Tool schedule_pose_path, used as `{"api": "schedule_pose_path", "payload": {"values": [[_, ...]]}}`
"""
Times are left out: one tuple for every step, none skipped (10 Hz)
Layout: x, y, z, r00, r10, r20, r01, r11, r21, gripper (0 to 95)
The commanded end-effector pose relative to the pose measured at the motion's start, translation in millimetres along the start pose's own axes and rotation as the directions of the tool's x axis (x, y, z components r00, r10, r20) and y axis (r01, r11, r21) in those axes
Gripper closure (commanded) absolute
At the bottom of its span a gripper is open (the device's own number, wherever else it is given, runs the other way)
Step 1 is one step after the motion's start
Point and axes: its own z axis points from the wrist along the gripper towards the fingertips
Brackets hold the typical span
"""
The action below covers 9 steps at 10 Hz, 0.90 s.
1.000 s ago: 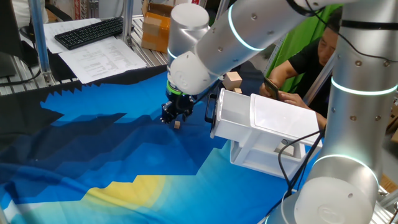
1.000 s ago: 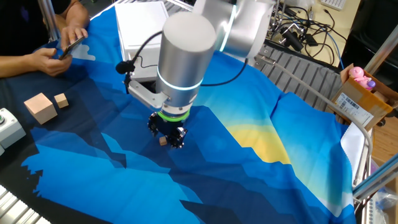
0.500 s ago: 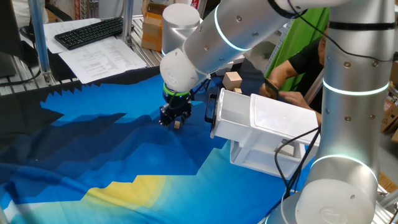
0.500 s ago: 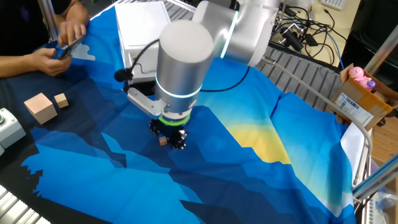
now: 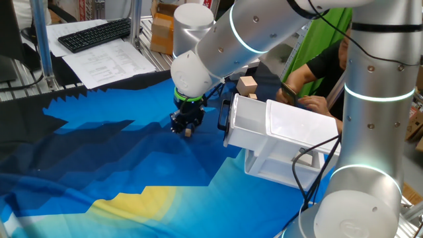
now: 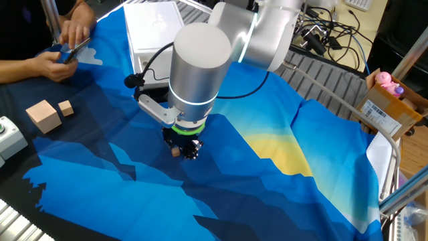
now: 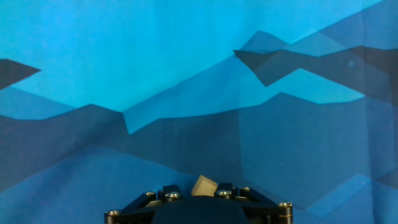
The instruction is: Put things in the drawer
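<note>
My gripper hangs just above the blue cloth, left of the drawer, and is shut on a tiny light-tan wooden cube. The cube also shows between the fingers in the other fixed view and in the hand view. The white drawer with its black curved handle is pulled out of the small white cabinet, open top showing. Two more tan blocks lie on the cloth; the bigger one also shows behind the drawer.
A person's hands with a phone are at the cloth's edge near the cabinet. A brown cardboard box, keyboard and papers lie beyond the cloth. A grey button box sits by the loose blocks.
The gripper has shifted slightly and turned a little near the cloth. The drawer and the loose blocks have not moved.
</note>
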Motion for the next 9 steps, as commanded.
{"api": "schedule_pose_path", "payload": {"values": [[-0.1, 0.2, -0.5, 1.0, -0.004, -0.002, 0.004, 1.0, 0.001, 76.0], [-0.1, 0.2, -0.5, 1.0, -0.008, -0.001, 0.008, 1.0, -0.003, 76.0], [-0.1, 0.2, -0.5, 1.0, -0.008, 0.002, 0.008, 1.0, -0.014, 95.0], [-0.1, 0.2, -0.5, 1.0, -0.008, 0.002, 0.008, 1.0, -0.017, 95.0], [-0.1, 0.2, -0.5, 1.0, -0.008, 0.002, 0.008, 1.0, -0.016, 95.0], [-0.1, 0.2, -0.5, 1.0, -0.007, 0.002, 0.007, 1.0, -0.015, 95.0], [-0.2, 0.2, -0.5, 1.0, -0.007, 0.002, 0.007, 1.0, -0.015, 95.0], [-0.2, 0.9, -1.9, 1.0, -0.007, -0.008, 0.007, 1.0, -0.019, 95.0], [0.7, 2.3, -4.2, 1.0, 0.002, -0.011, -0.003, 0.999, -0.036, 95.0]]}}
